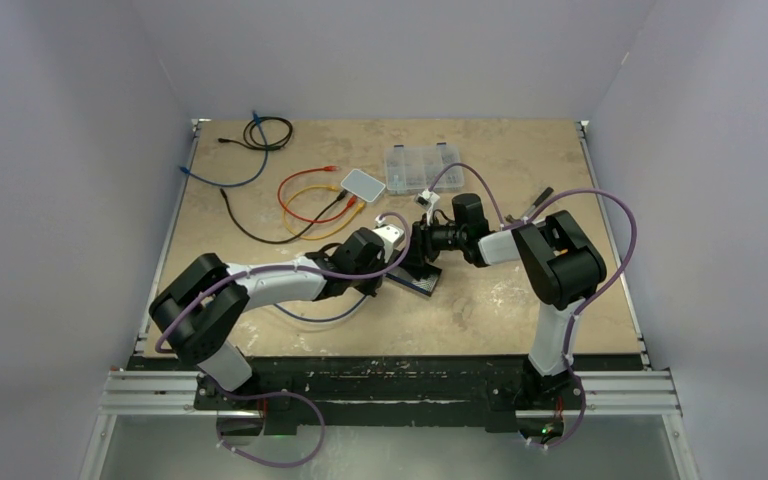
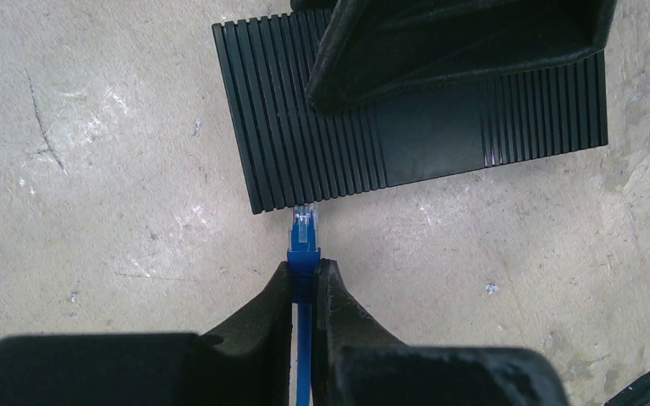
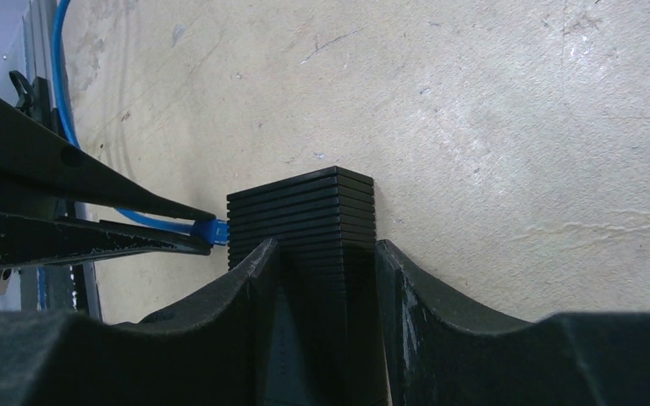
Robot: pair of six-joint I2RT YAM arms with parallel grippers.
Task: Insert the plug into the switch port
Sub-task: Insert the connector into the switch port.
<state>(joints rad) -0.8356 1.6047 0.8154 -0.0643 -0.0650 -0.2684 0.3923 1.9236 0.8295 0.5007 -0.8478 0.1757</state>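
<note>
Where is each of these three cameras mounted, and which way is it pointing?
Top external: high behind the bases, looking down at the table; left arm and right arm show.
Left wrist: on the left arm, looking along the left gripper at the plug it pinches.
Right wrist: on the right arm, looking along the right gripper clamped on the switch.
Shared: both wrist views show plug, switch, the other gripper.

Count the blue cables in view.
2. A loose blue cable lies at the table's far left; a second blue cable is pinched in the left gripper, plug at the black ribbed switch. Others may be hidden.
</note>
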